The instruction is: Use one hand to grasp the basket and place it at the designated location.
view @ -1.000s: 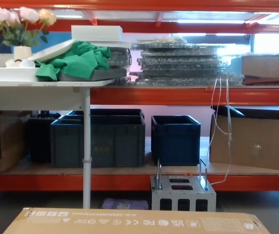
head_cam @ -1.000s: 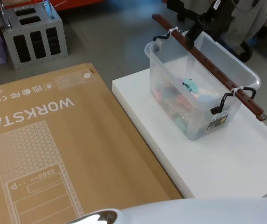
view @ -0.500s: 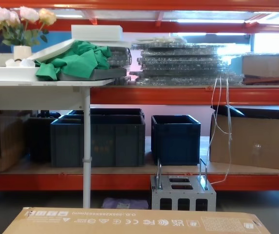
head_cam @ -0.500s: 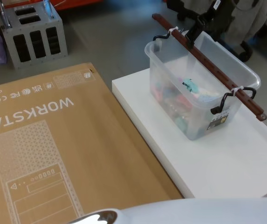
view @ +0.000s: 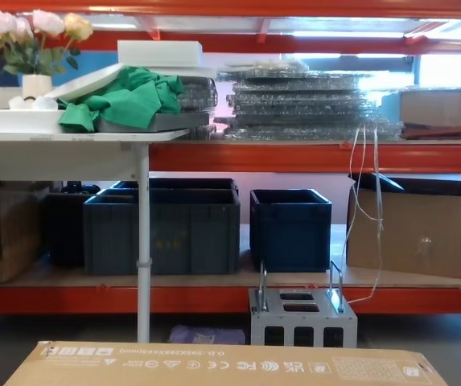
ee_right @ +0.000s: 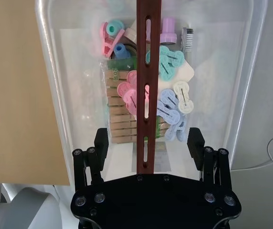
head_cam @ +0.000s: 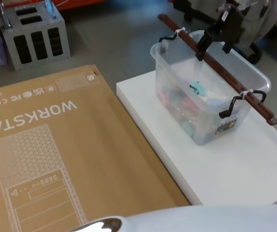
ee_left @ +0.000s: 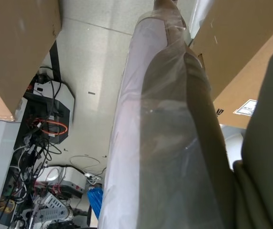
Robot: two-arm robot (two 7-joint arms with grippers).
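Note:
The basket point(head_cam: 211, 101) is a translucent white tub standing on a white platform point(head_cam: 235, 164) at the right in the head view. Its long reddish-brown bar handle point(head_cam: 227, 79) is tied across the rim with white zip ties. My right gripper point(head_cam: 215, 42) hangs over the far part of the bar, open, with one black finger on each side. In the right wrist view the gripper point(ee_right: 148, 139) straddles the handle point(ee_right: 148, 62), its fingers apart from the bar. Inside the basket point(ee_right: 45, 71) lie several pastel clothes pegs point(ee_right: 169, 95).
A big flat cardboard box point(head_cam: 56, 154) lies left of the platform, touching its edge. A grey metal box point(head_cam: 34, 36) stands on the floor at the far left. Dark blue crates point(view: 162, 229) sit on the low shelf ahead. Dark equipment stands behind the basket.
My right gripper has moved down and farther into the head view, and now has a finger on each side of the bar. The basket has not moved.

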